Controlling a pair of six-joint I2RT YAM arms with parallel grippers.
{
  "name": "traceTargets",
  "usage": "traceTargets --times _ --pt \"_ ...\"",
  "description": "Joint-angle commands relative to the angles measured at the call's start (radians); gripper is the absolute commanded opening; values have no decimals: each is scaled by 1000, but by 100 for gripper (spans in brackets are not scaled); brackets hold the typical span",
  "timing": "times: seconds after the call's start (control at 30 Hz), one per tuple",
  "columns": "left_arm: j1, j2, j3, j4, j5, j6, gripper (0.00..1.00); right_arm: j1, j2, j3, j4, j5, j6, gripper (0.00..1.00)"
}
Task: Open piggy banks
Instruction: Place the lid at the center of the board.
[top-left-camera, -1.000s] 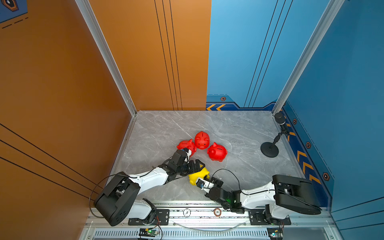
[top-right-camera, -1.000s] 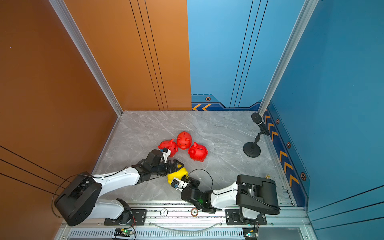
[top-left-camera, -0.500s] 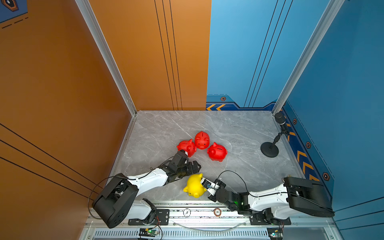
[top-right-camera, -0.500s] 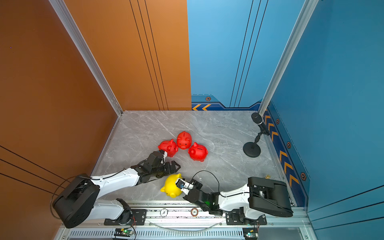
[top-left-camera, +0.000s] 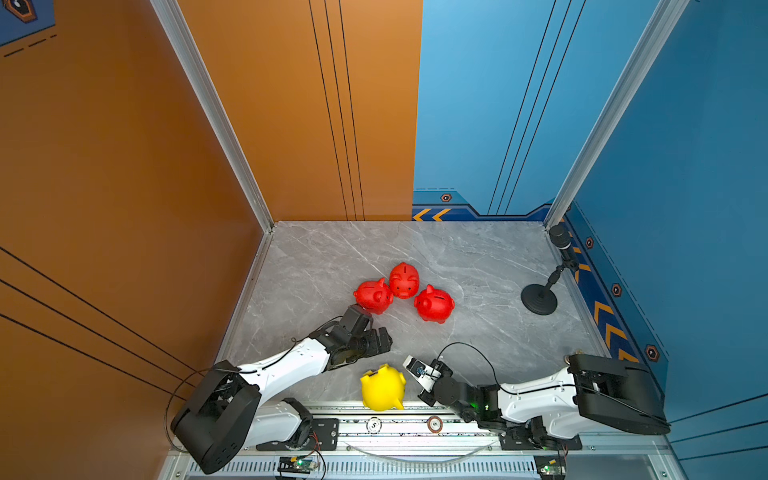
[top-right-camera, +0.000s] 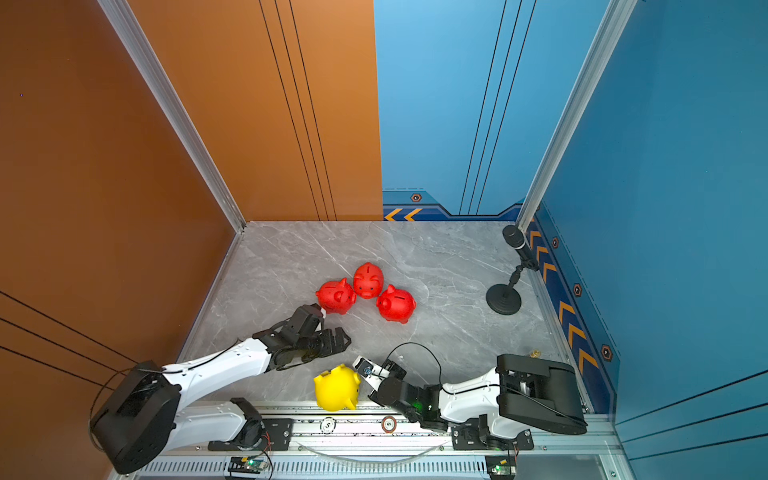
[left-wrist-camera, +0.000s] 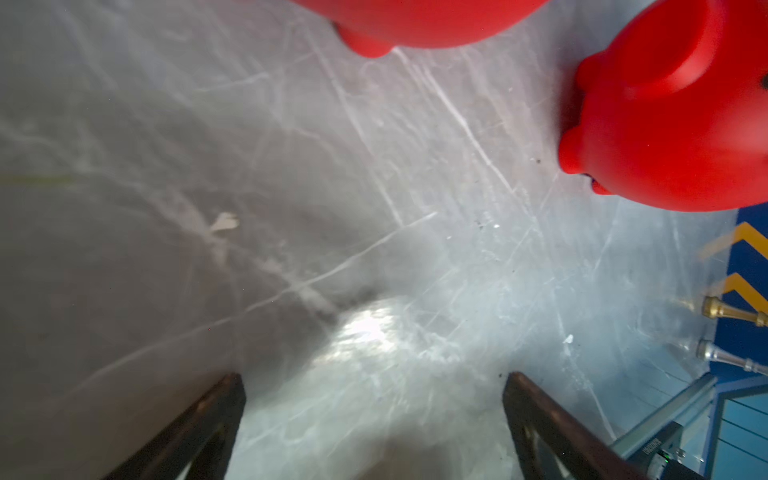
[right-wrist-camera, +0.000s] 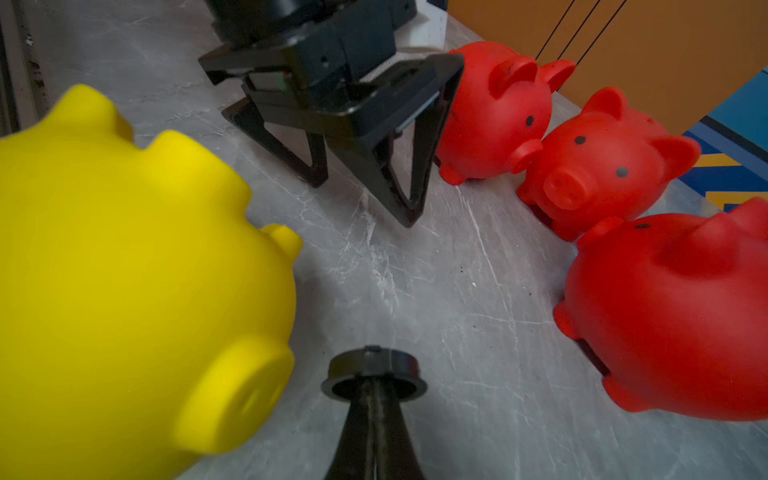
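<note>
**Right gripper grips a plug beside the yellow pig; left gripper wide open and empty**

In both top views the yellow piggy bank (top-left-camera: 382, 388) (top-right-camera: 336, 388) sits low in the centre of the frame on the grey marble tabletop (top-left-camera: 457, 257), against the front rail. Whether it stands upright or is tipped I cannot tell. In the right wrist view it fills the left half of the picture, its round snout turned toward the camera.

The right gripper (right-wrist-camera: 374, 388) enters at bottom centre of the right wrist view. Its fingers are pressed together on a black round plug (right-wrist-camera: 374, 365), which is held just beside the yellow snout without touching it. In a top view this gripper (top-left-camera: 409, 365) lies just right of the yellow bank.

The left gripper (top-left-camera: 380, 338) is above and left of the yellow bank, apart from it. Its fingers (left-wrist-camera: 216, 419) are spread wide with only bare marble between them.

The three red banks cluster at the centre of the tabletop, snouts turned inward. They are the leftmost red piggy bank (top-left-camera: 374, 296), the rear red piggy bank (top-left-camera: 404, 280) and the rightmost red piggy bank (top-left-camera: 434, 304). The left and rear ones touch at the snout. The left arm's wrist reaches the leftmost bank's lower edge.

A microphone on a round stand (top-left-camera: 538, 300) is at the right edge of the tabletop.
</note>
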Motion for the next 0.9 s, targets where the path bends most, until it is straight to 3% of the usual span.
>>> traceTargets --times 0.0,0.43,0.87 --pt "32 -36 -21 -197 -28 39 100 -9 9 -13 15 -6 37 0" --pt "96 -166 -28 -244 2 99 100 -79 -26 17 -105 -24 118 0" --pt "168 -245 -2 -276 63 183 98 -369 -302 46 -479 -295 312 0"
